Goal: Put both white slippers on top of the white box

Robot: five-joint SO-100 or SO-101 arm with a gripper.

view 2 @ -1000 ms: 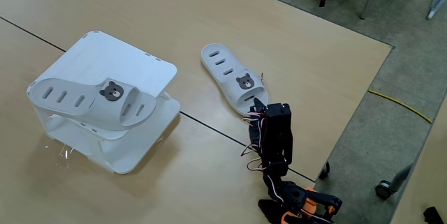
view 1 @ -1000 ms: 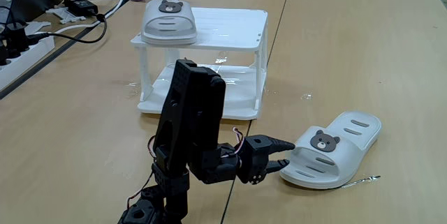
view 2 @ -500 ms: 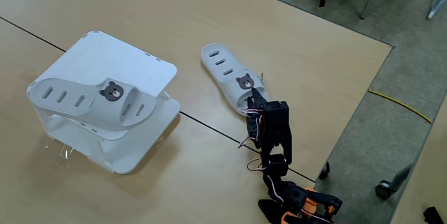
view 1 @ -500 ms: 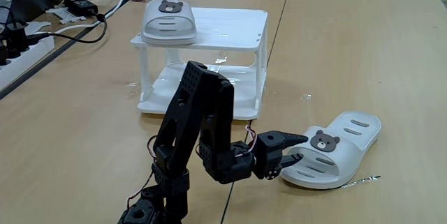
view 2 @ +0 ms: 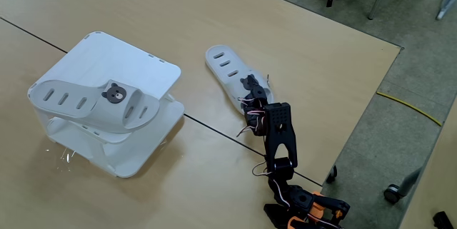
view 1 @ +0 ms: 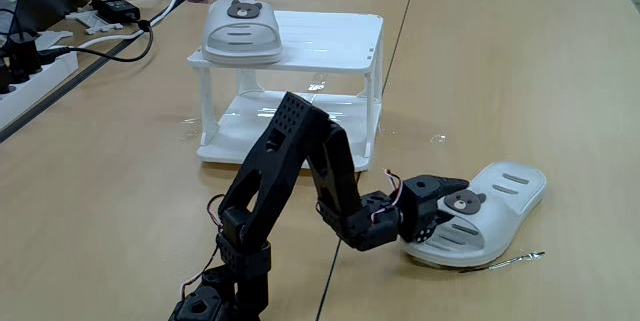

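Gripper (view 1: 447, 204) jaws are parted around the strap of the slipper on the table (view 1: 476, 298), one finger over the bear-face badge and one under the strap's edge; whether they actually press it cannot be told. In the high fixed view the gripper (view 2: 250, 95) covers that slipper's (view 2: 227, 67) strap end. The other white slipper (view 1: 242, 29) lies flat on the left part of the white box (view 1: 330, 41), its bear badge toward the far edge; from above that slipper (view 2: 93, 103) slightly overhangs the box's (view 2: 118, 54) near corner. No readable writing shows on either slipper or the box. The table (view 1: 520, 81) has wide bare room to the right of the box, and the box top beside the slipper is free. Cables and a power strip (view 1: 30, 71) sit along the far left edge.
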